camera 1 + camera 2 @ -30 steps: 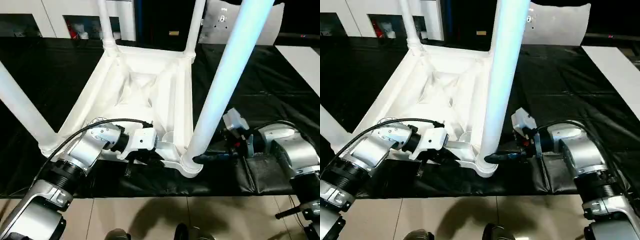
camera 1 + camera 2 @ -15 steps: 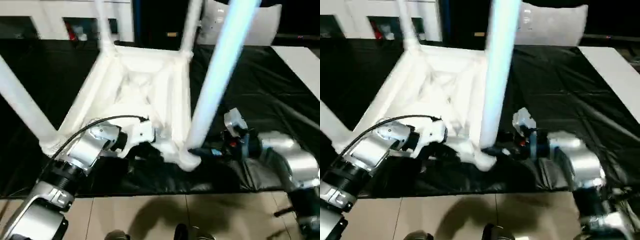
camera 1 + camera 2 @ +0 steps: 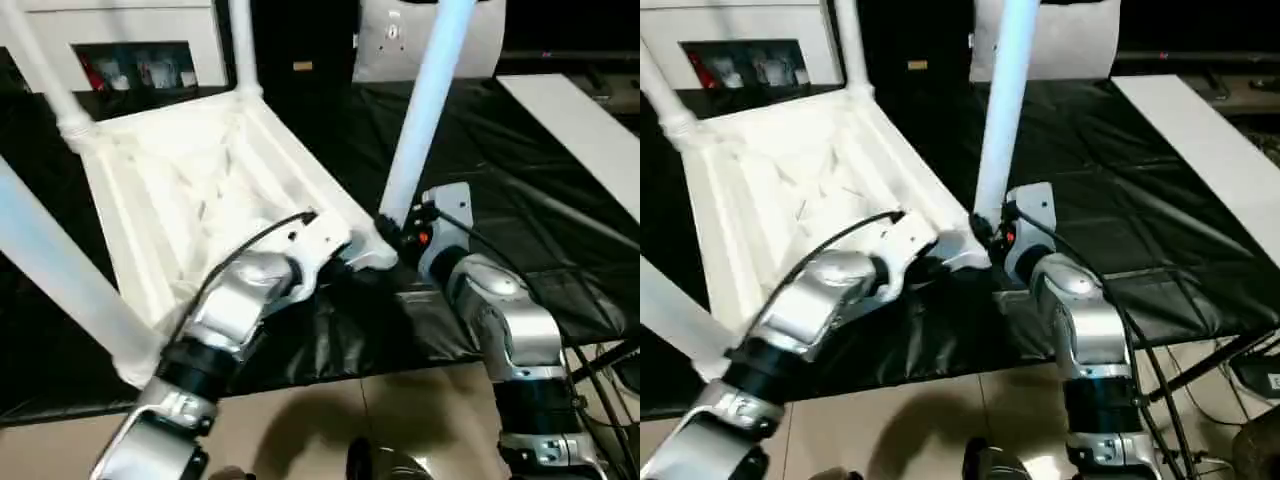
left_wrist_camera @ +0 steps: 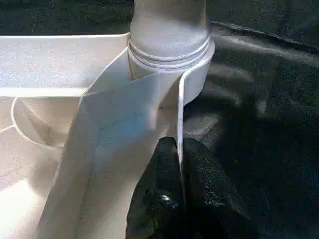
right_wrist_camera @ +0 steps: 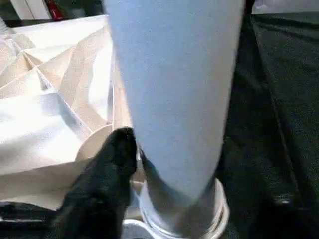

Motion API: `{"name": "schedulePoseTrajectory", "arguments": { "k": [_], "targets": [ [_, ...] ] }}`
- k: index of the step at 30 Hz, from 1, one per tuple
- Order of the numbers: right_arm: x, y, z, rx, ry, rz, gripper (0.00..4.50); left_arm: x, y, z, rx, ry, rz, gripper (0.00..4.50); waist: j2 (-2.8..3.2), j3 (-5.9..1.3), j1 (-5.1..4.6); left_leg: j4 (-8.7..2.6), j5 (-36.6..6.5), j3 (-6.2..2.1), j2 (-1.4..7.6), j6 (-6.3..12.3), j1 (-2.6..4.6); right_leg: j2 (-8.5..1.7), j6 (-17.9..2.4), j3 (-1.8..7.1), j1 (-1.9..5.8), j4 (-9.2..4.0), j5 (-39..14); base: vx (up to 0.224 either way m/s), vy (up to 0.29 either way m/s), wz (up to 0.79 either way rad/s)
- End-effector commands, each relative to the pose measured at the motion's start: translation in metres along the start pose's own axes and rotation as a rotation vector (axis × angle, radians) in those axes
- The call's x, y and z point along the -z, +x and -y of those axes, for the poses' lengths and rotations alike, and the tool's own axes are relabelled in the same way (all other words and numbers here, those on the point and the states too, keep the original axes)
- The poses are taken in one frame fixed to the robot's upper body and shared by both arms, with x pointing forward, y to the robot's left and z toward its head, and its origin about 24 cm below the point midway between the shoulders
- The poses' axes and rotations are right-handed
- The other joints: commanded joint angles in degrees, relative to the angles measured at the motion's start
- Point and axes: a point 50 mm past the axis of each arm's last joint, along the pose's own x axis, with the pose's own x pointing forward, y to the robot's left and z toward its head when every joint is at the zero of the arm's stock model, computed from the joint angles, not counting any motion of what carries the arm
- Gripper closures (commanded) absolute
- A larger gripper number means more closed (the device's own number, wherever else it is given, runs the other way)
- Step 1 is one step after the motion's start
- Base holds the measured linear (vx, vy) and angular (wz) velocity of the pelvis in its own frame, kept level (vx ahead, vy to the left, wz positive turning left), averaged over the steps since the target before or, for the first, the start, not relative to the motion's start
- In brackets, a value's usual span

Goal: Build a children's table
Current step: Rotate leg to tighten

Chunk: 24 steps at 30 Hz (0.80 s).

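Between both grippers, children's table corner.

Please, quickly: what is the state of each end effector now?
Left end effector: closed on the table's thin rim.
Right end effector: at the base of a leg; grip cannot be told.

One children's table, lying with its ribbed underside up; four legs standing in its corner sockets, counted in the left eye view as two at the far corners, one at the near left and one by the grippers; one black-sheeted work table beneath; two silver forearms, each ending in a gripper, left gripper and right gripper; perhaps one white board at the far right, hard to make out.
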Motion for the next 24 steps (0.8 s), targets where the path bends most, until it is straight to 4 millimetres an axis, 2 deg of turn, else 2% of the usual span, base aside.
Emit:
{"name": "schedulePoseTrajectory", "arguments": {
  "k": [1, 3, 4, 5, 6, 7, 9, 10, 11, 13, 16, 17, 18, 19, 24],
  "targets": [
    [-0.001, 0.005, -0.019, -0.11, 0.013, 0.026, 1.63, -0.017, 0.006, 0.012, 0.048, 0.022, 0.076, 4.5, -0.36, -4.0, 0.4, -4.26, -9.67, 0.48, 0.89, 5.55, -0.69, -3.56, -4.48, 2.93, 3.74, -3.07, -24.53, 0.0, 0.0, 0.0],
    [-0.002, 0.003, -0.017, -0.121, 0.001, 0.037, 1.44, -0.016, 0.004, 0.012, 0.055, 0.037, 0.073, 4.5, -0.36, -4.24, 0.74, -4.23, -6.51, 0.6, 1.1, 6.37, -0.82, -3.49, -6.69, 3.49, 3.83, -2.07, -20.21, 0.0, 0.0, 0.0],
    [-0.002, 0.001, -0.014, -0.126, -0.009, 0.041, 1.44, -0.014, 0.003, 0.011, 0.058, 0.047, 0.068, 4.5, -0.59, -4.3, 0.8, -4.18, -5.99, 0.76, 1.02, 6.79, -0.91, -3.39, -7.04, 3.59, 3.82, -1.98, -19.59, 0.0, 0.0, 0.0],
    [-0.002, -0.003, -0.009, -0.14, -0.02, 0.043, 1.38, -0.011, 0.0, 0.009, 0.063, 0.056, 0.063, 4.5, -0.87, -4.4, 1.14, -4.06, -5.49, 0.93, 0.76, 7.35, -0.74, -3.37, -7.19, 3.8, 3.77, -1.94, -20.17, 0.0, 0.0, 0.0],
    [-0.002, -0.005, -0.006, -0.146, -0.026, 0.044, 1.2, -0.011, -0.001, 0.008, 0.064, 0.059, 0.061, 4.5, -0.99, -4.44, 1.15, -3.94, -4.97, 1.07, 0.53, 7.76, -0.94, -3.34, -7.23, 3.99, 3.74, -1.79, -20.3, 0.046, -0.051, 0.06],
    [-0.002, -0.008, -0.001, -0.163, -0.033, 0.04, 1.2, -0.008, -0.003, 0.006, 0.069, 0.064, 0.051, 4.5, -1.12, -4.42, 1.59, -3.77, -3.83, 1.25, 0.19, 8.54, -0.92, -3.22, -7.12, 4.34, 3.5, -1.77, -21.56, 0.0, 0.0, 0.0],
    [-0.003, -0.02, 0.013, -0.257, -0.076, 0.037, 0.98, 0.0, -0.009, 0.003, 0.124, 0.104, 0.03, 4.5, -1.03, -4.72, 2.04, -3.51, -1.81, 1.21, 0.09, 9.47, -1.37, -3.17, -6.96, 4.49, 3.72, -1.33, -20.53, 0.0, 0.0, 0.0],
    [-0.003, -0.02, 0.014, -0.262, -0.078, 0.037, 0.98, 0.0, -0.009, 0.003, 0.128, 0.107, 0.029, 4.5, -1.1, -4.81, 2.22, -3.41, -0.49, 1.19, 0.09, 10.33, -1.58, -2.97, -6.84, 4.52, 3.81, -1.02, -19.17, 0.0, 0.0, 0.0],
    [-0.005, -0.024, 0.019, -0.284, -0.088, 0.035, 0.82, 0.002, -0.011, 0.002, 0.15, 0.125, 0.026, 4.5, -1.03, -4.81, 2.4, -3.35, 0.27, 1.19, 0.16, 10.89, -1.61, -2.91, -7.12, 4.5, 3.64, -0.88, -18.37, 0.0, 0.0, 0.0],
    [-0.006, -0.026, 0.022, -0.303, -0.109, 0.033, 0.64, 0.003, -0.013, 0.002, 0.172, 0.133, 0.027, 4.5, -0.94, -4.71, 2.43, -3.33, -0.13, 1.26, 0.26, 10.75, -1.49, -2.84, -7.41, 4.34, 3.47, -1.03, -19.49, 0.0, 0.0, 0.0],
    [-0.01, -0.037, 0.033, -0.413, -0.196, 0.002, 0.43, 0.009, -0.019, 0.001, 0.258, 0.181, 0.015, 4.5, -0.86, -4.59, 2.52, -3.43, -1.73, 1.28, 0.47, 10.27, -1.23, -2.78, -7.32, 4.29, 3.31, -1.31, -21.27, 0.0, 0.0, 0.0],
    [-0.012, -0.041, 0.037, -0.47, -0.223, -0.021, 0.31, 0.012, -0.022, 0.0, 0.301, 0.214, 0.004, 4.5, -0.63, -4.55, 2.75, -3.45, -2.91, 1.23, 0.66, 10.17, -0.99, -2.77, -7.47, 4.35, 3.14, -1.36, -21.83, 0.0, 0.0, 0.0],
    [-0.013, -0.043, 0.039, -0.495, -0.234, -0.031, 0.17, 0.013, -0.024, 0.0, 0.32, 0.229, -0.001, 4.5, -0.72, -4.48, 2.82, -3.48, -3.43, 1.24, 0.7, 10.15, -1.01, -2.76, -7.35, 4.39, 3.2, -1.4, -22.15, 0.0, 0.0, 0.0],
    [-0.015, -0.049, 0.043, -0.579, -0.256, -0.071, 0.17, 0.017, -0.029, -0.001, 0.38, 0.278, -0.013, 4.5, -0.72, -4.49, 3.07, -3.5, -3.74, 1.24, 0.68, 10.02, -0.95, -2.83, -7.39, 4.41, 3.2, -1.37, -22.45, 0.0, 0.0, 0.0],
    [-0.017, -0.055, 0.046, -0.705, -0.301, -0.142, 0.04, 0.023, -0.038, -0.002, 0.5, 0.335, -0.051, 4.5, -0.81, -4.63, 3.83, -3.56, -3.36, 1.35, 0.93, 9.45, -0.79, -2.91, -8.4, 4.61, 3.19, -1.0, -21.7, 0.0, 0.0, 0.0]
  ]
}}
